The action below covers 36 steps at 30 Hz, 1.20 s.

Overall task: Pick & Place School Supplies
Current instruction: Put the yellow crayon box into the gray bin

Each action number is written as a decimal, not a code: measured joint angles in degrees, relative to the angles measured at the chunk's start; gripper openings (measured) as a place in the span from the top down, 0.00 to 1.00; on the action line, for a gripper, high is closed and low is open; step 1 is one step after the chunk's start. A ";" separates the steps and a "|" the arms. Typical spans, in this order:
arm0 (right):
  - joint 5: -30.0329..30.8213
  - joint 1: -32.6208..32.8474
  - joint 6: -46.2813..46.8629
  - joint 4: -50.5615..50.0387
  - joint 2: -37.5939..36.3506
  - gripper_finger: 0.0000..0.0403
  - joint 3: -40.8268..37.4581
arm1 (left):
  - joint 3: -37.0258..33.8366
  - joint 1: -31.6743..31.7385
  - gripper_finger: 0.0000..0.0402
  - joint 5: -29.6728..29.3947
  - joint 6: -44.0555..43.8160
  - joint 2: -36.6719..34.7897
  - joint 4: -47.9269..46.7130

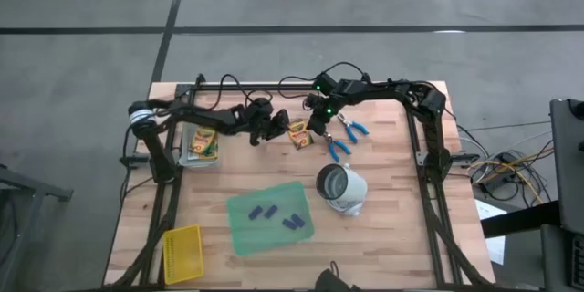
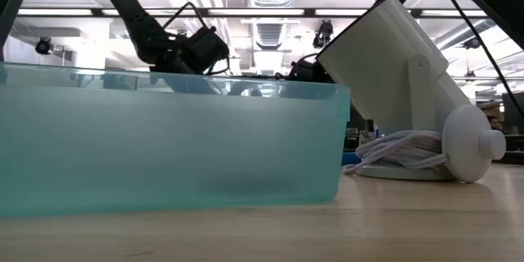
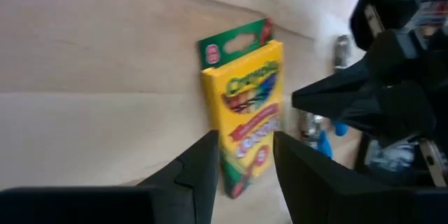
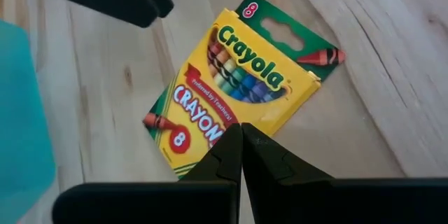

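At upper centre of the worktop (image 1: 392, 237), the released left gripper (image 3: 241, 164) straddles a Crayola crayon box (image 1: 298, 134); clenched right gripper (image 4: 241, 147) hovers above. Left should centre before closing.

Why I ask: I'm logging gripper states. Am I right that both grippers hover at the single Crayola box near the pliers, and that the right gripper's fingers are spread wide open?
Not quite. The right gripper has its fingers pressed together, shut, as the right wrist view shows. The rest holds: it and the left gripper, which is open, are both at the crayon box, near the pliers.
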 joint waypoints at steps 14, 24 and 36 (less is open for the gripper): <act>1.47 0.79 -0.17 -1.80 1.19 0.98 0.83 | 3.57 -0.08 0.65 -0.03 3.19 0.31 -6.35; 1.52 0.79 -0.26 -1.85 1.19 0.98 0.83 | 3.82 -0.98 0.65 -0.48 3.39 3.11 -6.30; 1.69 0.79 0.06 -2.16 1.19 0.98 0.84 | 5.26 -0.97 0.65 -0.58 4.02 4.09 -6.07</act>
